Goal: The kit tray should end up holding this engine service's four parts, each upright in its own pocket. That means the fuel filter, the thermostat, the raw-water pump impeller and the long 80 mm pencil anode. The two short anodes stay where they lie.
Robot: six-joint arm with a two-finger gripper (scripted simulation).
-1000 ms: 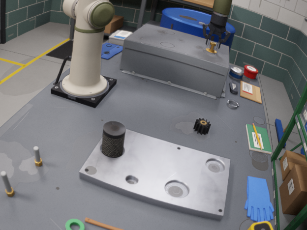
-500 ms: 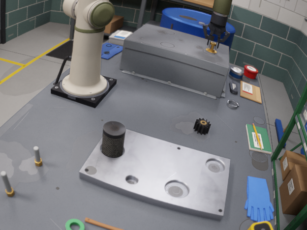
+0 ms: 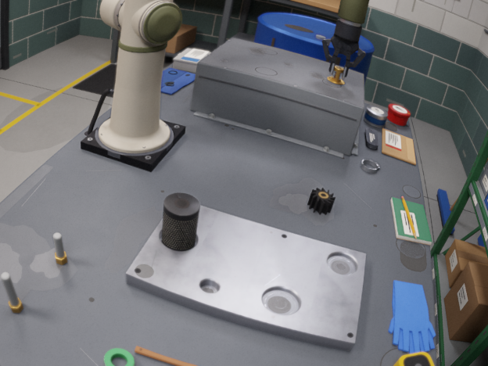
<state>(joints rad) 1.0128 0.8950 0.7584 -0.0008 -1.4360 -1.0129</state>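
On the near half of the table lies the metal kit tray (image 3: pixel 252 275). The black fuel filter (image 3: pixel 180 221) stands upright in its back-left pocket. The tray's other pockets are empty. The black impeller (image 3: pixel 321 200) stands on the table behind the tray's right half. Two anodes (image 3: pixel 59 248) (image 3: pixel 10 292) stand upright at the left edge; I cannot tell their lengths apart. At the back, the brass thermostat (image 3: pixel 337 75) stands on the right end of a grey case (image 3: pixel 278 92). I have my gripper (image 3: pixel 339 69) closed around the thermostat's top.
The grey case fills the back of the table, with a blue drum (image 3: pixel 307 31) behind it. The arm's base (image 3: pixel 134 136) stands back left. Tins, a card, a notebook (image 3: pixel 410 220) and blue gloves (image 3: pixel 412 315) line the right edge. A green shelf frame stands further right.
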